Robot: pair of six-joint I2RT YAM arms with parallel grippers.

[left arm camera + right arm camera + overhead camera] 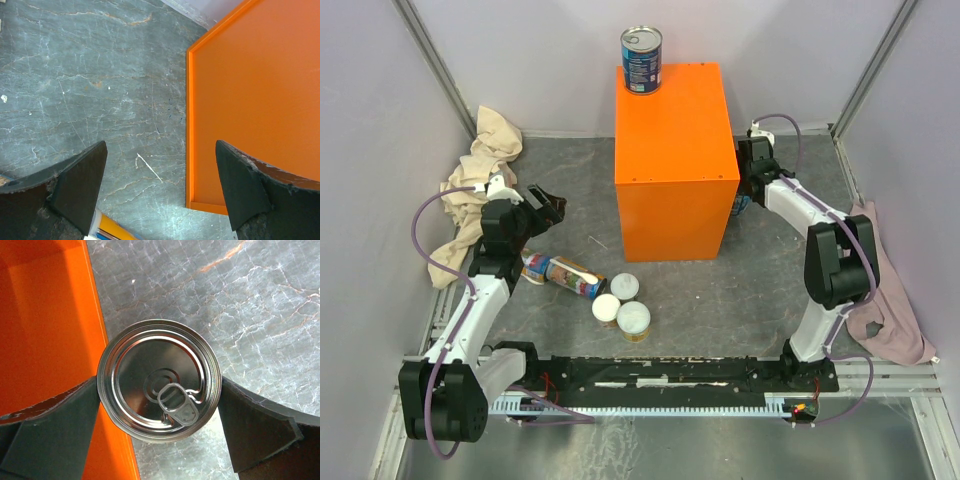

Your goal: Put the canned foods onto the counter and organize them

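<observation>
Right gripper [158, 387]: open around a steel tin [159, 371], one finger on each side of its rim; whether the tin is lifted or resting cannot be told.
Steel tin: dead centre between the fingers, pull-tab top facing the wrist camera. It looks rigid and uncrushable, probably weighty if full, with a slick metal wall. The best hold is judged to be across the diameter and low on the side wall, squeezed firmly so it cannot slide out.
Counter [40, 315]: just beside the gripper's left finger, its orange face running alongside the tin.
Blue tin [641, 60]: upright on the counter's top at the far corner, well apart from the right gripper.
Left gripper [161, 145]: spread wide and empty above the table [90, 75], the counter's edge near its right finger.
Lying can [560, 272]: just in front of the left gripper, on its side and likely to roll.
Pale-lidded cans [624, 286]: three upright, clustered beyond the lying can, near each other.
</observation>
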